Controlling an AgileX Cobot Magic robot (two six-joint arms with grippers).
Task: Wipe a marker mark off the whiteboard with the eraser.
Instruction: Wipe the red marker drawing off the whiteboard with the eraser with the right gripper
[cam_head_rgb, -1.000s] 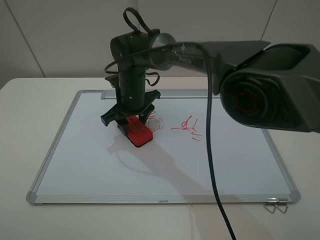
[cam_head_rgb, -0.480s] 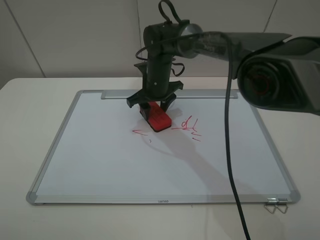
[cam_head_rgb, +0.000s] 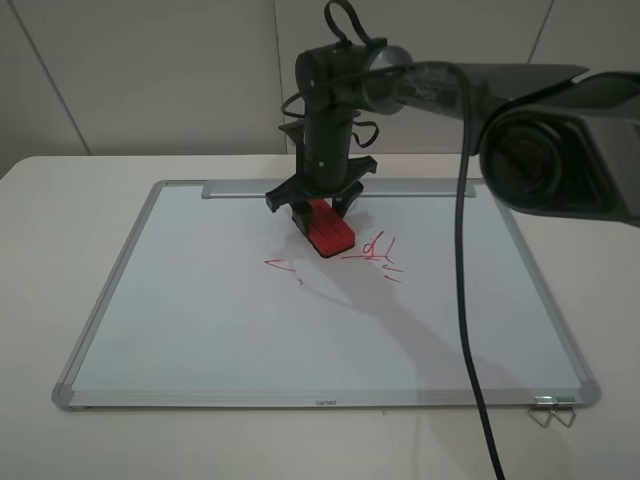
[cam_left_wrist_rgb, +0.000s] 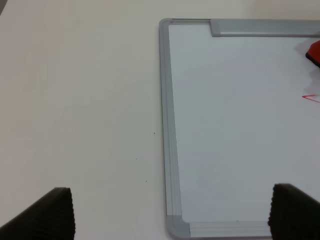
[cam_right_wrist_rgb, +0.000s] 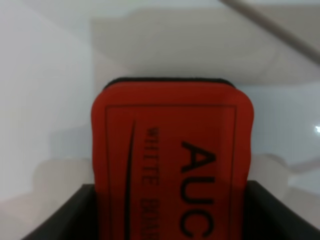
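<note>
The whiteboard (cam_head_rgb: 200, 330) lies flat on the table. My right gripper (cam_head_rgb: 322, 205) is shut on the red eraser (cam_head_rgb: 331, 232), which rests tilted on the board near the far tray strip (cam_head_rgb: 240, 188). What shows of the marker mark (cam_head_rgb: 279, 265) is a pointed red stroke and a tiny tick (cam_head_rgb: 301, 283), left of the eraser and apart from it. The narrower "d" scribble (cam_head_rgb: 379, 250) sits just right of the eraser. In the right wrist view the eraser (cam_right_wrist_rgb: 172, 160) fills the lower middle of the frame. My left gripper (cam_left_wrist_rgb: 175, 215) is open above the board's corner (cam_left_wrist_rgb: 176, 226).
A black cable (cam_head_rgb: 466, 300) hangs across the board's right side from the right arm (cam_head_rgb: 560, 150). A metal binder clip (cam_head_rgb: 552, 411) lies at the near right corner. Bare table (cam_left_wrist_rgb: 75, 100) stretches left of the board.
The right gripper carried the eraser right and toward the far edge. The looped part of the marker mark is gone; a pointed stroke and tick now show.
</note>
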